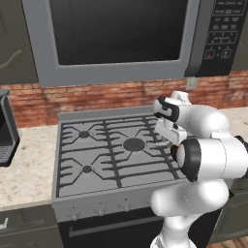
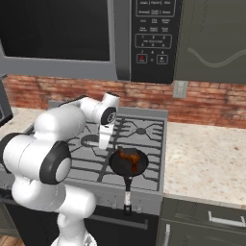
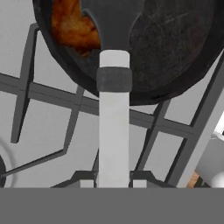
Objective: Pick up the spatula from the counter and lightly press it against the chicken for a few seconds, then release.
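**Chicken sits just left of my blade**

My tool [image 3: 114,178] is closed narrow on the spatula [image 3: 113,127]. Its two dark tips stand on either side of the white handle, so the spatula is off the bench [image 2: 206,153] and in my grip. In the hand view the handle runs straight away from me, past a grey collar, and the dark blade reaches out over the pan [image 3: 175,48].

The chicken [image 3: 72,28] lies in the pan on the left of the blade as my hand camera sees it. Its browned edge meets the blade's left side, and most of the meat is off that way rather than under the blade. I cannot tell from here whether the blade touches the meat or hangs above it.

From the right base view the pan rests on the front right of the stove [image 1: 97,160], with its own handle [image 2: 128,190] pointing out over the front edge and the chicken in the far part of the bowl.

I judge the pressing step is at hand. The spatula's long axis already points into the pan, so what I need is a small sideways shift toward the chicken and then a gentle lowering. If I push hard, the pan could slide on the grate.
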